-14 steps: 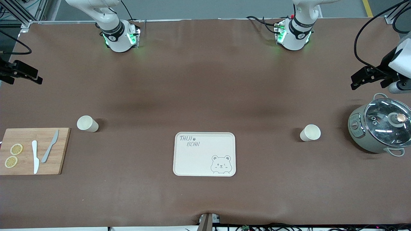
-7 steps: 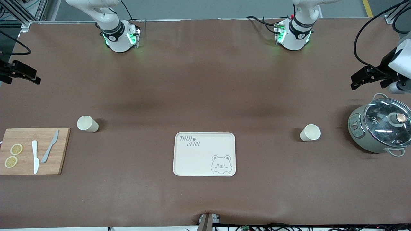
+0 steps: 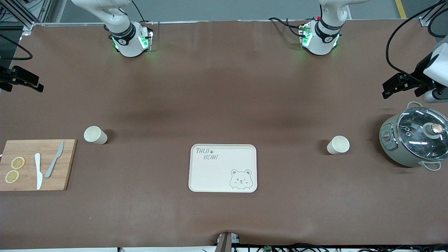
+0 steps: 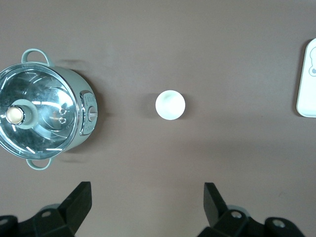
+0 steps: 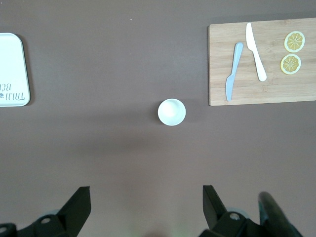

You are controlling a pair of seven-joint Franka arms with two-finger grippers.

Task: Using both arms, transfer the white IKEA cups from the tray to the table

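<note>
Both small cream-white tapered cups [image 3: 95, 135] [image 3: 338, 145] now stand on my brown counter [image 3: 224, 105] either side of the empty bear-print tray [image 3: 223, 168], and since a second ago the wide-open, empty right pincer [image 3: 21, 81] and left pincer [image 3: 402, 84] have barely moved, so I judge the task finished.

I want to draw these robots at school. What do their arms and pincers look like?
Both arms are glossy white and rounded, with black rings at the joints and green lights glowing at their bases. Black cables run along them. The left pincer and the right pincer are black, each with two chunky angular fingers that have small round screw holes near the wrist.
</note>
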